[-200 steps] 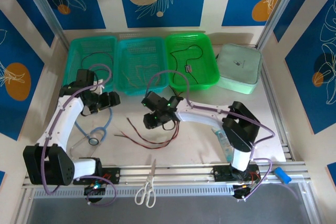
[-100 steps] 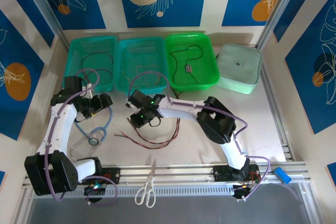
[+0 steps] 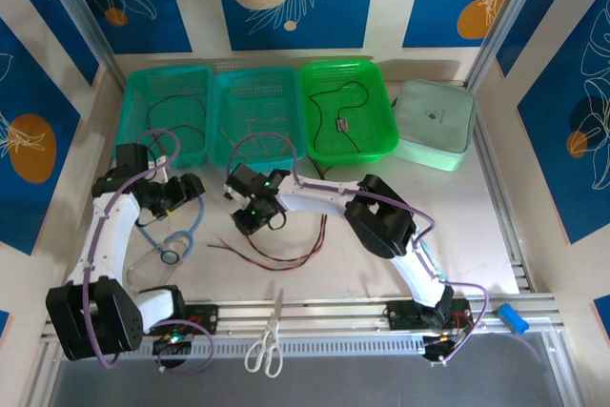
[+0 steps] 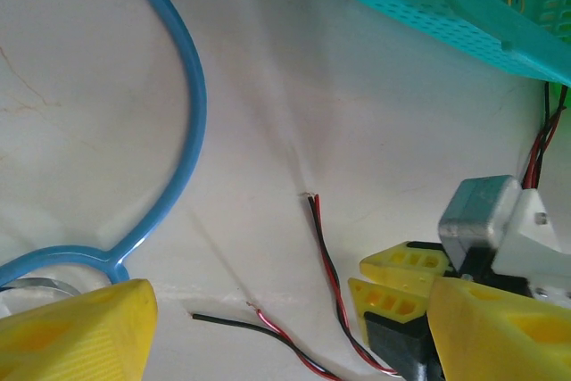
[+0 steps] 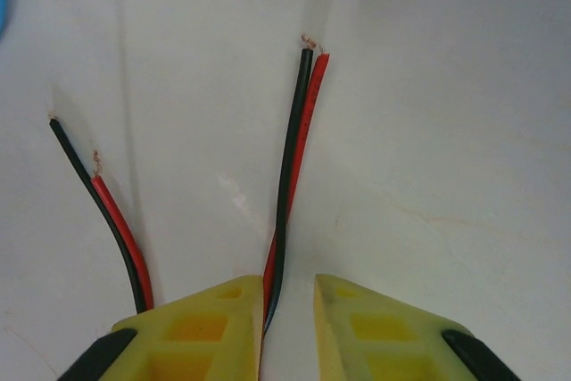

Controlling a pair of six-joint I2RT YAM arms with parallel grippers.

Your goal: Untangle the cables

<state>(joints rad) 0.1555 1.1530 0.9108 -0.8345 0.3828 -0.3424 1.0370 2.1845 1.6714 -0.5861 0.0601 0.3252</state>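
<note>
Cables (image 3: pixel 272 256): red-and-black strands, loosely curled on the table (image 3: pixel 457 226), in front of the baskets and between my two arms.

Item: three baskets in a row at the far edge.
- Left teal basket (image 3: pixel 133 107): a dark wire inside.
- Middle teal basket (image 3: pixel 221 92): a tan wire inside.
- Green basket (image 3: pixel 383 126): a black wire inside.

Item: my right pincer (image 5: pixel 288 287), stretched leftward over the loose cable ends. The jaws are all but closed, with a narrow slit between them. One red-black pair (image 5: pixel 294 158) runs up out of that slit, lying against the inner face of one finger. The slit is wider than the pair, so I do not count it as clamped. A second pair (image 5: pixel 111 211) lies just outside the fingers.

Item: my left pincer (image 4: pixel 290 310), jaws spread wide, holding nothing, over bare table beside the cable ends.

Item: stethoscope (image 3: pixel 181 235), its blue tube curving near my left pincer.

Item: scissors (image 3: pixel 267 340), at the near edge.
</note>
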